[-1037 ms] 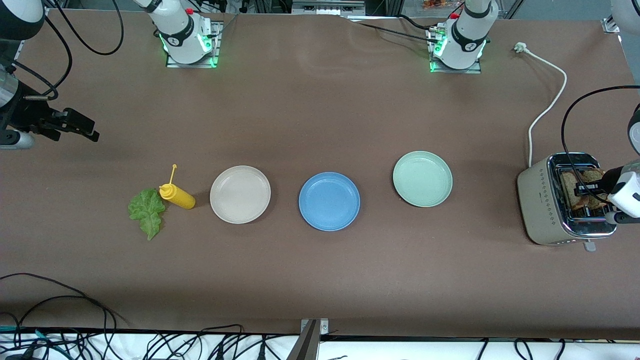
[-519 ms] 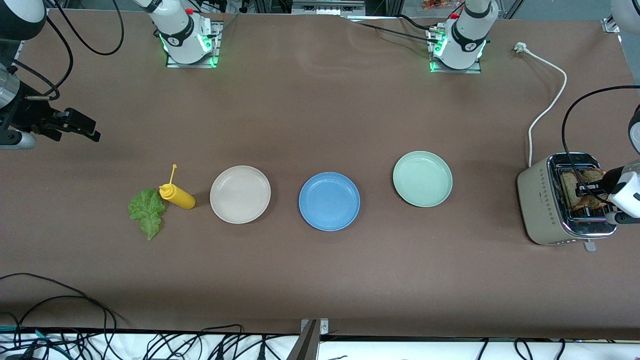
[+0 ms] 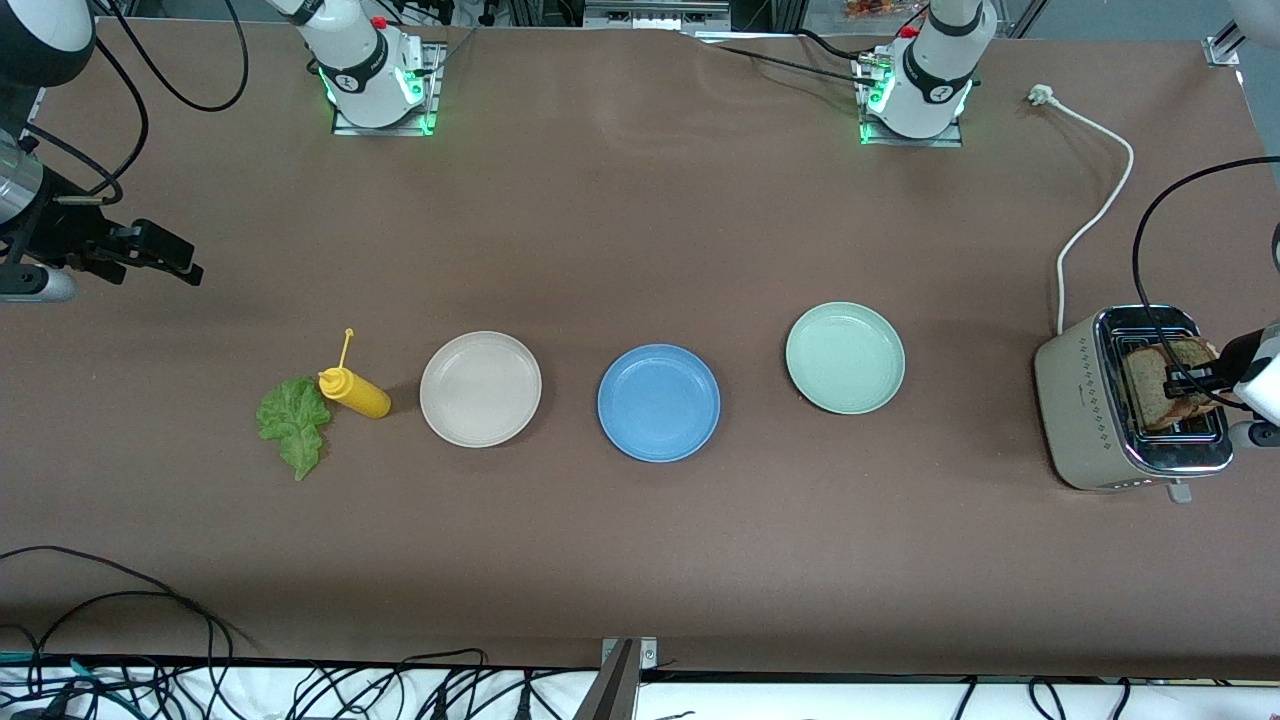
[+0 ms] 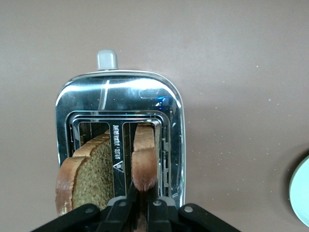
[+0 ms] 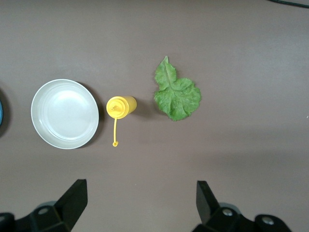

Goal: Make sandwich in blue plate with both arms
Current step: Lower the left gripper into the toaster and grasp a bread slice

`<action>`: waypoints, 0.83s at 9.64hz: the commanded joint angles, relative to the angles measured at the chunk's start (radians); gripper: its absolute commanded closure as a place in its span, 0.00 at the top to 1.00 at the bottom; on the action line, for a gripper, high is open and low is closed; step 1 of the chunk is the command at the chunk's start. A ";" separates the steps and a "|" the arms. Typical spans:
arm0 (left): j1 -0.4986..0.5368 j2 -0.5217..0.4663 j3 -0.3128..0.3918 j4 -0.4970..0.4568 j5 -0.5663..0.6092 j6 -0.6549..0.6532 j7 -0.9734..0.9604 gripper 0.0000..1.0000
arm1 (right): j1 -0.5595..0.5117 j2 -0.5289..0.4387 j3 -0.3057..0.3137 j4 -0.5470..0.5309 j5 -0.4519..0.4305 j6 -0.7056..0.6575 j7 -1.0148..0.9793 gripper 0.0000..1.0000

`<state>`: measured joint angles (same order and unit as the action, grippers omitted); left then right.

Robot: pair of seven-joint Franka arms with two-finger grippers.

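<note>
Two brown bread slices stand in the toaster (image 3: 1075,410) at the left arm's end of the table. My left gripper (image 3: 1190,383) is over the toaster, shut on the top edge of one slice (image 4: 145,154). The other slice (image 4: 89,174) leans in the slot beside it. The blue plate (image 3: 658,402) lies bare in the middle of the table. The green lettuce leaf (image 3: 293,425) lies flat toward the right arm's end. My right gripper (image 3: 175,262) hangs open over bare table there, with nothing between its fingers, and the right wrist view shows the lettuce (image 5: 176,94).
A yellow squeeze bottle (image 3: 355,392) stands between the lettuce and a beige plate (image 3: 480,388). A pale green plate (image 3: 845,357) sits between the blue plate and the toaster. The toaster's white cord (image 3: 1095,205) runs toward the robots' bases.
The left gripper has closed tighter on the slice and risen a little, drawing the bread higher out of the toaster. The right arm has barely moved.
</note>
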<state>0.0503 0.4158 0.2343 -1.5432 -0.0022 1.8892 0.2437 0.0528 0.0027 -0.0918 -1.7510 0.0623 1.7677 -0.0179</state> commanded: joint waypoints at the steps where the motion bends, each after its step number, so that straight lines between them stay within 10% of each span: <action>1: -0.013 -0.041 -0.010 0.002 -0.001 -0.019 0.025 0.00 | -0.008 0.010 0.000 0.022 0.004 -0.019 -0.013 1.00; 8: -0.026 -0.071 -0.038 0.028 -0.002 -0.025 0.029 0.00 | -0.007 0.014 0.000 0.024 0.002 -0.019 -0.013 1.00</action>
<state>0.0278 0.3581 0.2057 -1.5382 -0.0021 1.8791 0.2475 0.0514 0.0069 -0.0932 -1.7510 0.0623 1.7677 -0.0182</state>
